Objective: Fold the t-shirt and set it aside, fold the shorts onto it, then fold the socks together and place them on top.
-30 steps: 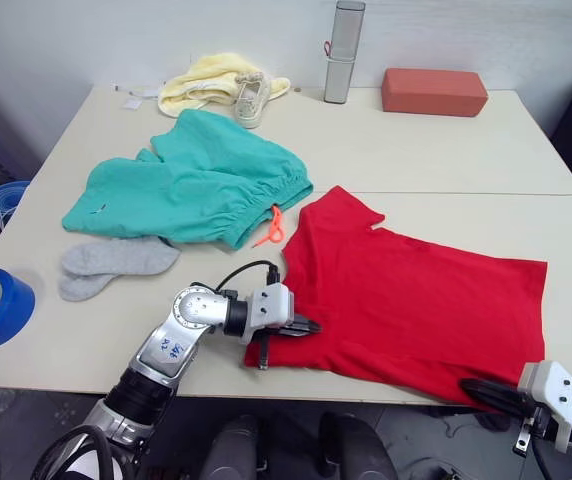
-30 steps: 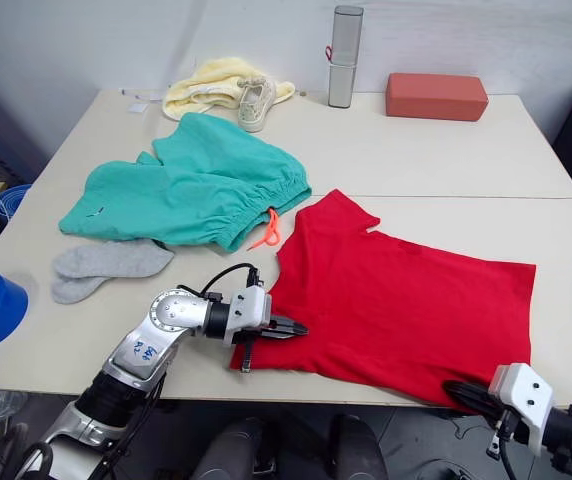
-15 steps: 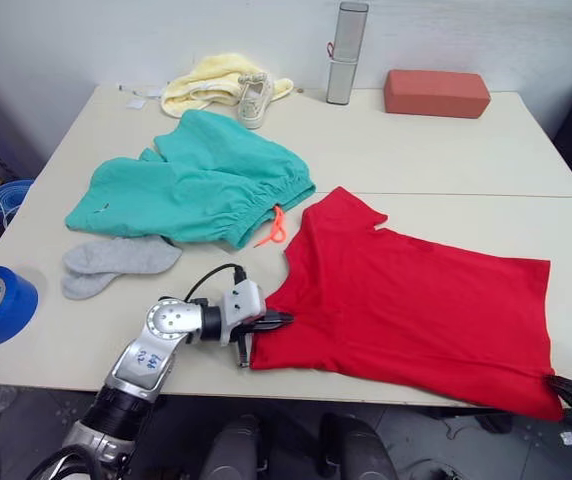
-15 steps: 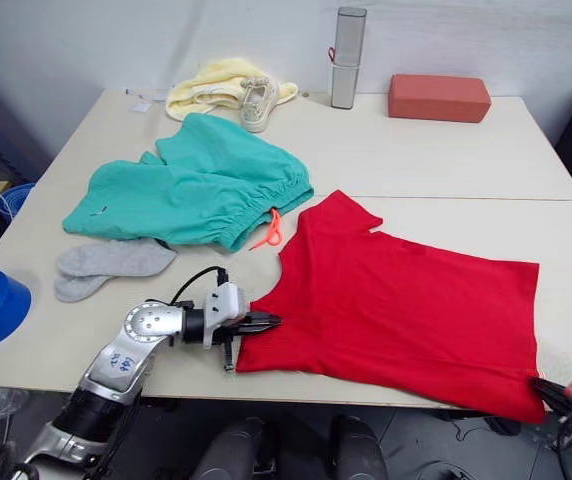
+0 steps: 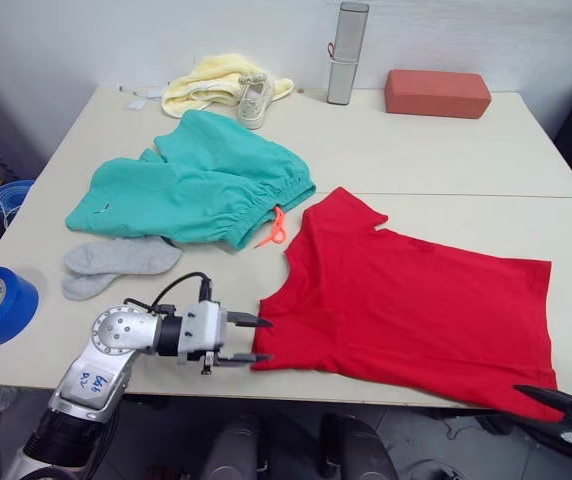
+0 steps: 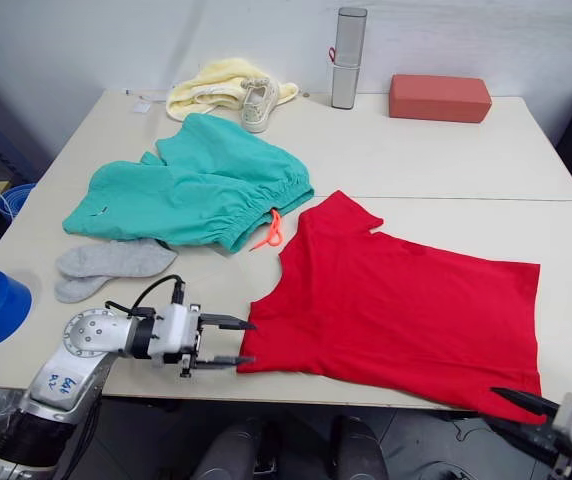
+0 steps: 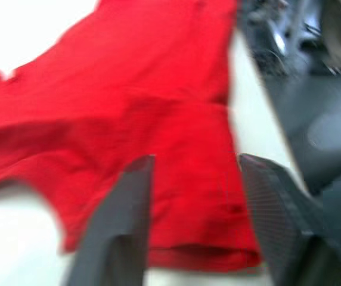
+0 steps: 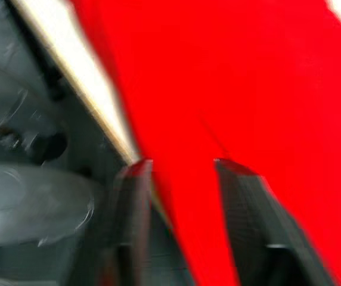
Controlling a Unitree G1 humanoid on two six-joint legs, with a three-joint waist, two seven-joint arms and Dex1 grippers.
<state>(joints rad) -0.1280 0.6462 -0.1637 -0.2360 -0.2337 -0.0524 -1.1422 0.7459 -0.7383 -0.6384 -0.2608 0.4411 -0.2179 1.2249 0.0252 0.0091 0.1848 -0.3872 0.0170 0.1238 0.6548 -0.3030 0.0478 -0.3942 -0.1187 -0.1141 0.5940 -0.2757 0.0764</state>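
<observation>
The shirt (image 5: 411,300) is spread flat at the near right of the table (image 5: 436,150). The left gripper (image 5: 247,339) is held open and empty, just left of the near sleeve. The right gripper (image 8: 179,170) is spread open at the near-right hem, nothing pinched. A shallow grab could slip, dragging the cloth off the near edge.

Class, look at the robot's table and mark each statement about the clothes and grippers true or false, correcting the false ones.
1. The t-shirt lies spread out, unfolded. True.
2. The left gripper is shut on the t-shirt. False: it is open beside the hem.
3. The socks sit on the t-shirt. False: they lie by the shorts.
4. The right gripper is at the t-shirt's near corner. True.
</observation>
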